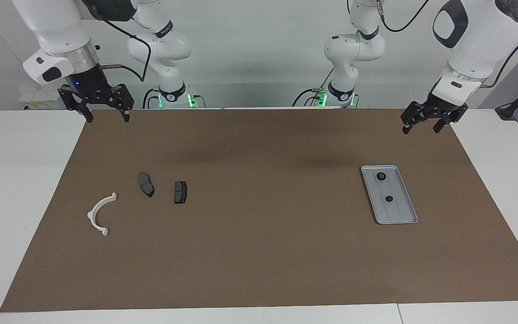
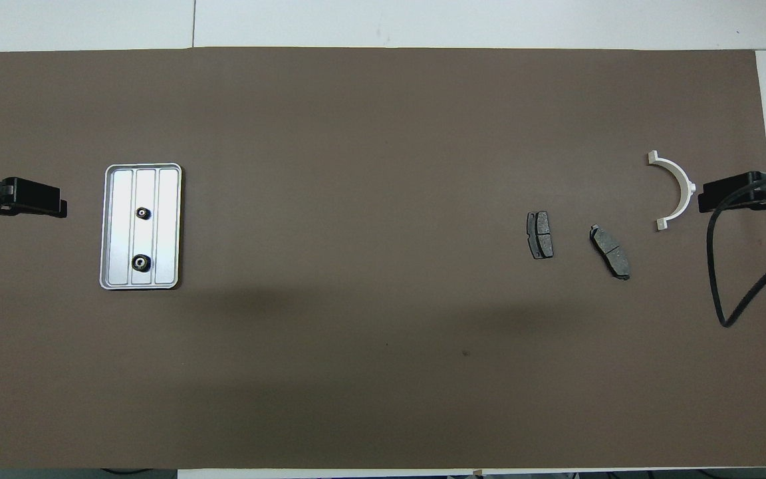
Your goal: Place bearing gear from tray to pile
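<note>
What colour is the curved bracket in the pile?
White; the bracket shows best in the overhead view.

White table under a brown mat, parts laid out toward both ends

The table [image 1: 25, 189] is white, and a brown mat [image 1: 259, 252] covers most of its top, leaving bare strips along the edges. Toward the left arm's end the silver tray [image 1: 403, 216] lies flat on the mat (two small dark gears [image 1: 381, 176] sit in it). Toward the right arm's end lie a white semicircular bracket [image 1: 99, 213] and two dark grey pads [image 1: 146, 184], well apart from the tray; the bracket lies closest to that end's edge, the pads side by side nearer the middle.
</note>
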`<state>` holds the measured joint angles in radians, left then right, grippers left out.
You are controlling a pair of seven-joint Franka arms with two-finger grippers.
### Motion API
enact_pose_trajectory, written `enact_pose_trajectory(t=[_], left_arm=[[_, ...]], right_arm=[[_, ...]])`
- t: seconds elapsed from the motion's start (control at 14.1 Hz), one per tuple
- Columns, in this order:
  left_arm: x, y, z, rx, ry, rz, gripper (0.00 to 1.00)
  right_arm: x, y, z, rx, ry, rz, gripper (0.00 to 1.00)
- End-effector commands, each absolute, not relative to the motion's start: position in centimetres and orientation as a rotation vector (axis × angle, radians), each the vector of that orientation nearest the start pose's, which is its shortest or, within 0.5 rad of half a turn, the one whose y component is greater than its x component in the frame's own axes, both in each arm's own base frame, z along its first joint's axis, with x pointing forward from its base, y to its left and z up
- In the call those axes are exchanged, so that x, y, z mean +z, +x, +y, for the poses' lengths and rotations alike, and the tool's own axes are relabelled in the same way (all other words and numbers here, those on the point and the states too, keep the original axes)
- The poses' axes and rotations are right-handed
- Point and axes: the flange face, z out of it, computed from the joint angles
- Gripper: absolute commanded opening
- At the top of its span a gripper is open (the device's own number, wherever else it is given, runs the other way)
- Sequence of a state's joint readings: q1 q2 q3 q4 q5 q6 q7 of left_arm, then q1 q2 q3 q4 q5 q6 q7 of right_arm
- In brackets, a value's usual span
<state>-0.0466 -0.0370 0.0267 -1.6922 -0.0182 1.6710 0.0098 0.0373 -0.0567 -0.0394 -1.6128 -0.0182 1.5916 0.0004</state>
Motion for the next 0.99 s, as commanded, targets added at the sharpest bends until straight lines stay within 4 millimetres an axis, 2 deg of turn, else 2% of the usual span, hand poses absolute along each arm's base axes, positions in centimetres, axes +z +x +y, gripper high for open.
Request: enact_pose_trajectory(t=[0.0, 0.43, 0.57, 0.71, 0.78, 0.92], left_arm=[[59.8, 54.8, -1.0, -0.017, -3.146, 0.053, 1.00], [59.5, 54.5, -0.4, -0.015, -3.148, 0.009, 1.00], [58.3, 54.3, -0.3, -0.076, -3.147, -0.058, 1.00], [55.2, 53.7, 0.0, -0.116, -3.148, -0.064, 1.00], [53.2, 53.4, 1.0, -0.116, -3.145, -0.090, 1.00], [50.2, 53.4, 1.2, -0.116, -3.144, -0.110, 1.00]], right_arm=[[63.8, 53.0, -0.3, -0.043, -3.138, 0.024, 1.00], [63.7, 53.0, -0.3, -0.034, -3.138, 0.026, 1.00], [63.7, 53.0, -0.3, -0.034, -3.138, 0.024, 1.00], [63.7, 53.0, -0.3, -0.034, -3.138, 0.024, 1.00], [63.7, 53.0, -0.3, -0.036, -3.138, 0.019, 1.00], [63.8, 53.0, -0.3, -0.043, -3.138, 0.012, 1.00]])
